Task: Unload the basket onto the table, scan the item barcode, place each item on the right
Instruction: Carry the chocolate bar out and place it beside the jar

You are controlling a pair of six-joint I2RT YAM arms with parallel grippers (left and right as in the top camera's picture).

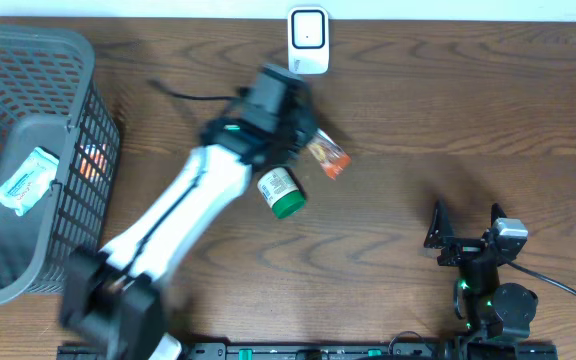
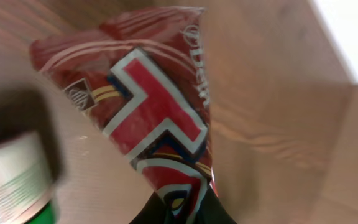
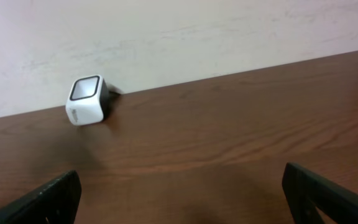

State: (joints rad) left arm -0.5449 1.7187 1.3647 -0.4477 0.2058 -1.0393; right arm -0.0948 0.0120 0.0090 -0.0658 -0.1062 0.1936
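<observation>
The item, a red snack packet (image 1: 329,157) with a white and blue pattern, fills the left wrist view (image 2: 148,112). My left gripper (image 2: 182,210) is shut on the packet's lower corner. In the overhead view that gripper (image 1: 303,142) is at the back middle of the table, with the packet sticking out to its right. The white barcode scanner (image 1: 308,41) stands by the far edge just behind it, and the right wrist view shows the scanner (image 3: 87,101) against the wall. My right gripper (image 1: 465,228) rests open and empty near the front right (image 3: 182,193).
A white bottle with a green cap (image 1: 282,192) lies on the table just in front of the left gripper, also seen blurred at the left of the wrist view (image 2: 11,180). A grey wire basket (image 1: 88,130) with a few packets stands at the left edge.
</observation>
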